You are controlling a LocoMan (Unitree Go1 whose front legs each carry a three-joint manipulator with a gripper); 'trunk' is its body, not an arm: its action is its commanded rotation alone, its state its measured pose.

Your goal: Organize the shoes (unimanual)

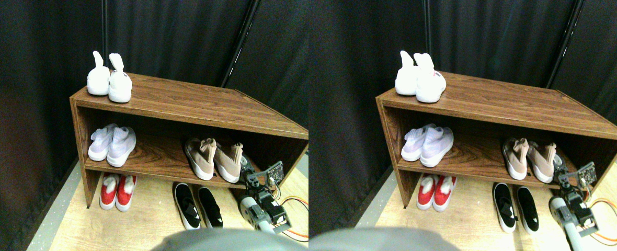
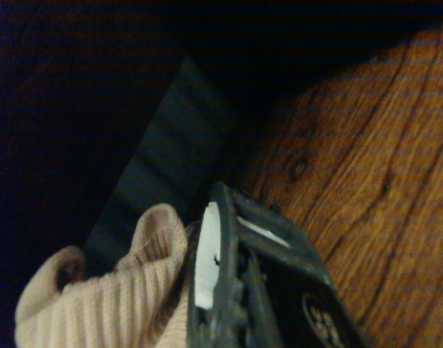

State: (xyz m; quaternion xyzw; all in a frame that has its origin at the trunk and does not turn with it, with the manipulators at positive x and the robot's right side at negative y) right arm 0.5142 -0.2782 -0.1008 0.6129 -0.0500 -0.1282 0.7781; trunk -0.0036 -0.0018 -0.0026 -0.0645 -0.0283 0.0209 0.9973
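Right manipulator (image 1: 260, 180) reaching in from the lower right, raised to the right end of the middle shelf of the brown wood-grain shoe rack (image 1: 193, 102), gripper end just beside the right-hand shoe of the dusty-pink knit sock-shoes with white soles (image 1: 215, 157). Orange cable (image 1: 294, 201) looping on the pale wooden floor (image 1: 146, 219) behind the arm. In the wrist view, dark jaw frame (image 2: 243, 290) pressed close against the ribbed pink cuff (image 2: 119, 290), a white pad on the gripper's own finger showing along the jaw's edge; possibly clamped on the shoe, but cannot tell whether the jaws are apart or together. Wood grain of the shelf beyond. Elsewhere: white knit high-top pair (image 1: 109, 78) upright on the rack's top at its left end; pale-lavender knit pair (image 1: 112, 144) on the middle shelf, left; red pair with white cuffs (image 1: 117, 191) on the floor beneath, left; black slip-ons with white soles (image 1: 197, 205) on the floor, right of centre.
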